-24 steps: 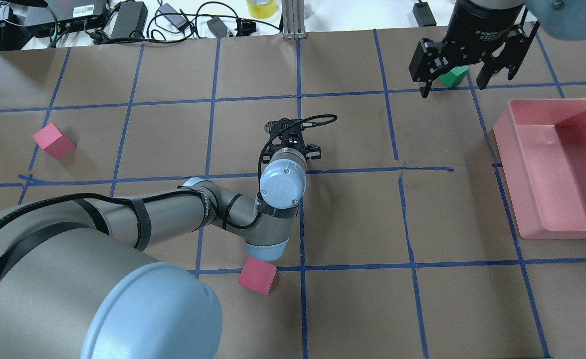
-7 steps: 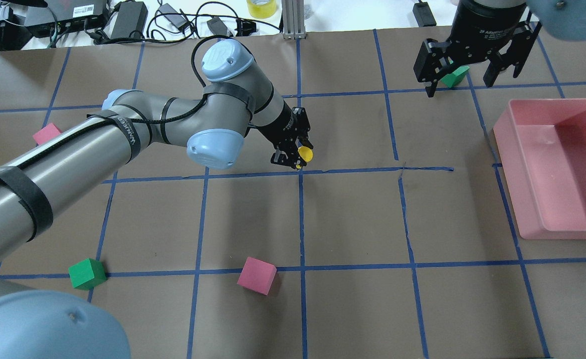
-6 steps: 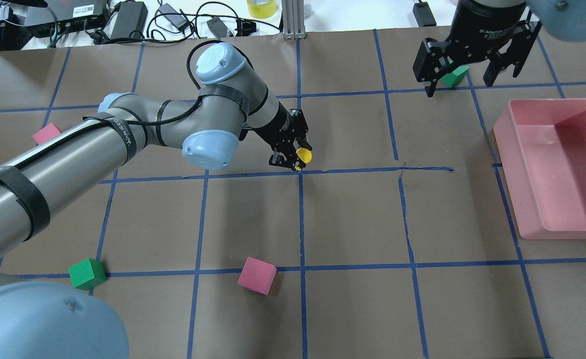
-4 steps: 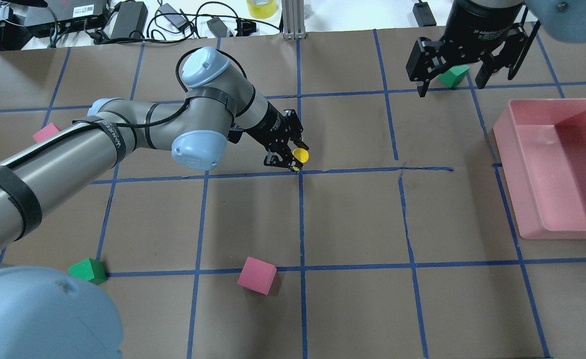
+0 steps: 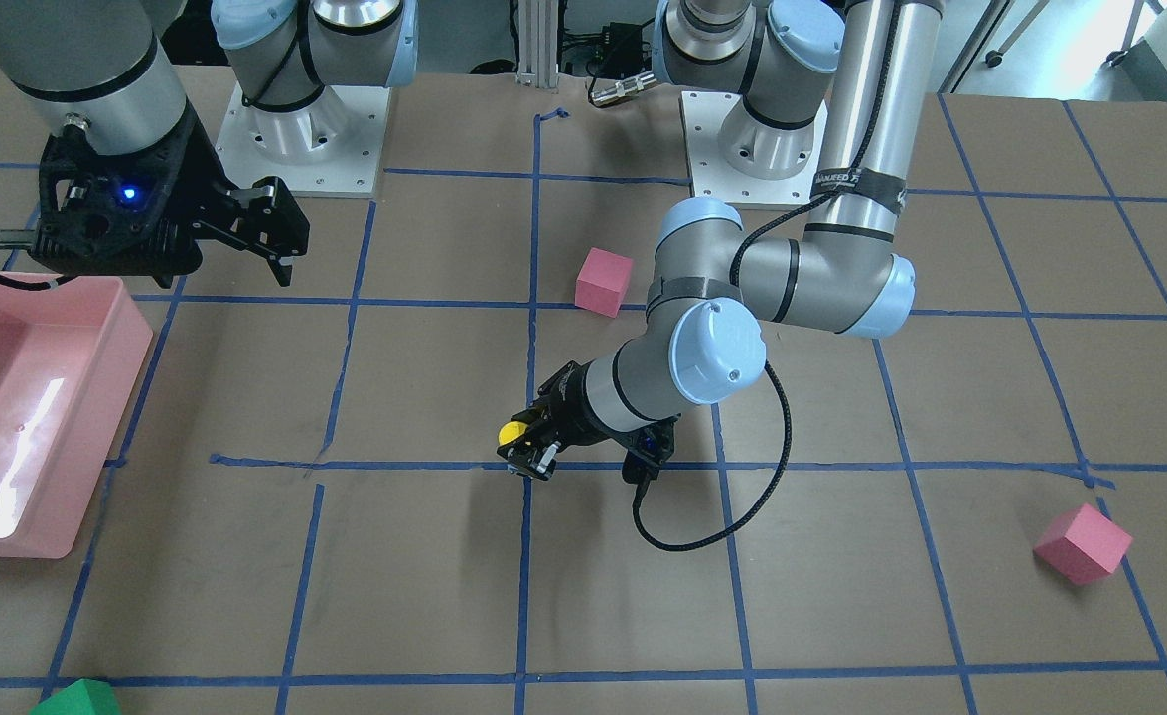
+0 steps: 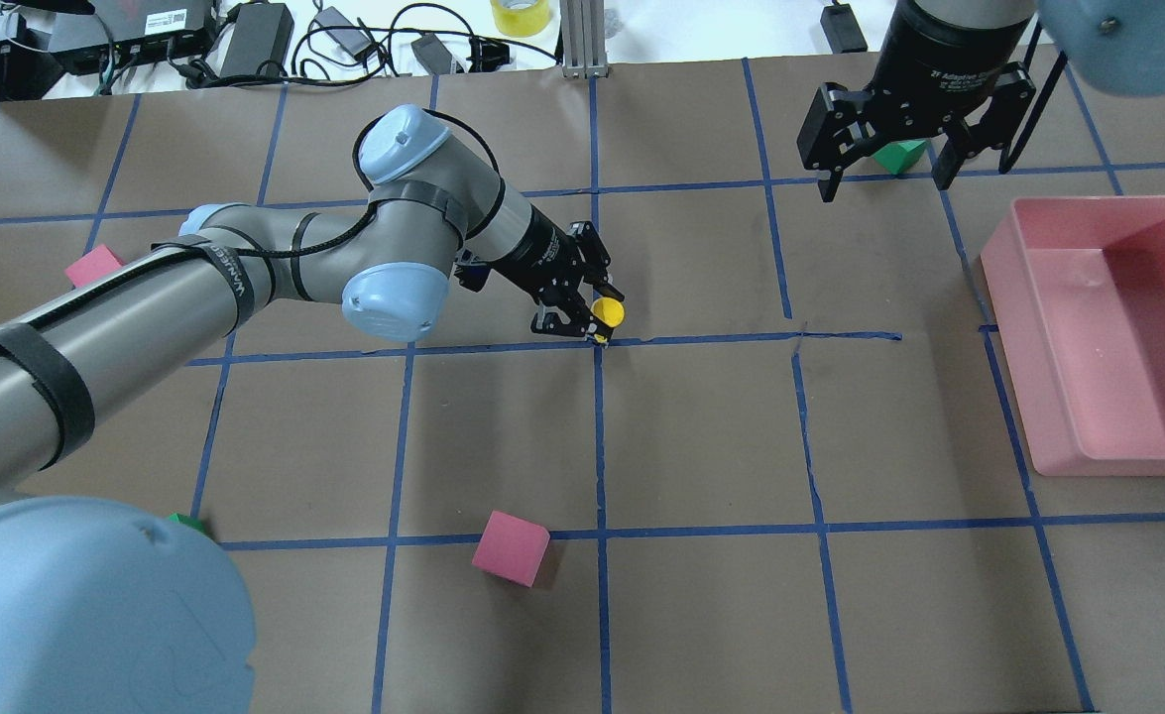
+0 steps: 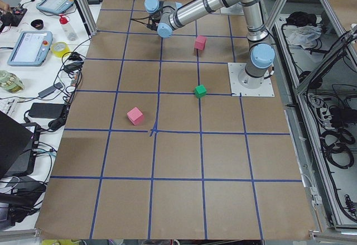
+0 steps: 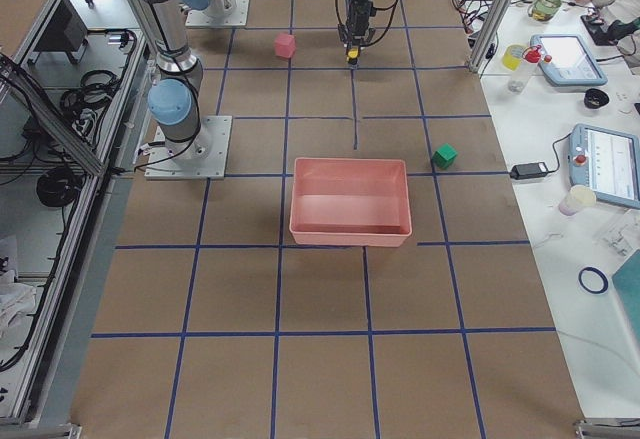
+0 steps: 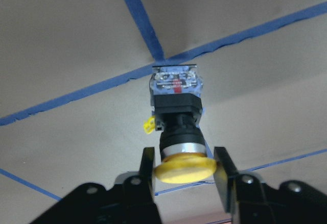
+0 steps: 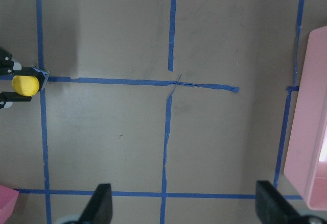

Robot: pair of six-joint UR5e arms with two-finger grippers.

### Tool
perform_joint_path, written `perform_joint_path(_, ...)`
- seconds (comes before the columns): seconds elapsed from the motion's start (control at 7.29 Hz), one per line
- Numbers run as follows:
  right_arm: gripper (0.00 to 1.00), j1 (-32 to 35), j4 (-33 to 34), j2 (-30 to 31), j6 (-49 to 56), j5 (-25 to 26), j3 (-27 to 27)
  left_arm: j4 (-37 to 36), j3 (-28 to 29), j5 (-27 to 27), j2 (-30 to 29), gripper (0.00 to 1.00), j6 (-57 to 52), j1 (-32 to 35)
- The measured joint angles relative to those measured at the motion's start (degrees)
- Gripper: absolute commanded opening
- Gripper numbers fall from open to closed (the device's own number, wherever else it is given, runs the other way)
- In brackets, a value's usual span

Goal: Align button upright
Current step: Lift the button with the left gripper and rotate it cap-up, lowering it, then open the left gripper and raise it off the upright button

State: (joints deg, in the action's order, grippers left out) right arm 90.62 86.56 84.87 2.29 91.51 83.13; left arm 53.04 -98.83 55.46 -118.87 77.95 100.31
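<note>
The button (image 6: pixel 608 311) has a round yellow cap, a black body and a clear base. My left gripper (image 6: pixel 590 319) is shut on it just under the cap. In the left wrist view the fingers (image 9: pixel 223 169) flank the cap (image 9: pixel 184 169), and the base (image 9: pixel 175 82) points at a blue tape crossing. The button is tilted, and its base is at or just above the paper. It also shows in the front view (image 5: pixel 510 433). My right gripper (image 6: pixel 879 169) is open and empty, high over the far right of the table.
A pink bin (image 6: pixel 1028 297) stands at the right edge. Pink cubes lie at the near middle (image 6: pixel 510 547) and far left (image 6: pixel 93 266). A green cube (image 6: pixel 899 156) lies under my right gripper. Another green cube (image 5: pixel 76 698) shows in the left view.
My left arm swung from a straight-down pose to a slanted one holding the button, then kept it at the tape crossing with small wrist shifts. My right gripper drifted slightly left.
</note>
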Motion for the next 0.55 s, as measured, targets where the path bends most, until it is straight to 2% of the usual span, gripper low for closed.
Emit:
perform_joint_path(0.14, 1.0, 0.0, 0.0, 0.0, 0.0, 0.1, 0.1, 0.0, 0.0, 0.1, -0.2, 0.69, -0.5, 0.0)
perform_joint_path(0.27, 1.0, 0.0, 0.0, 0.0, 0.0, 0.2, 0.1, 0.0, -0.1, 0.5, -0.4, 1.0, -0.9, 0.0)
perform_joint_path(0.55, 1.0, 0.0, 0.0, 0.0, 0.0, 0.4, 0.1, 0.0, -0.1, 2.4, -0.6, 1.0, -1.1, 0.0)
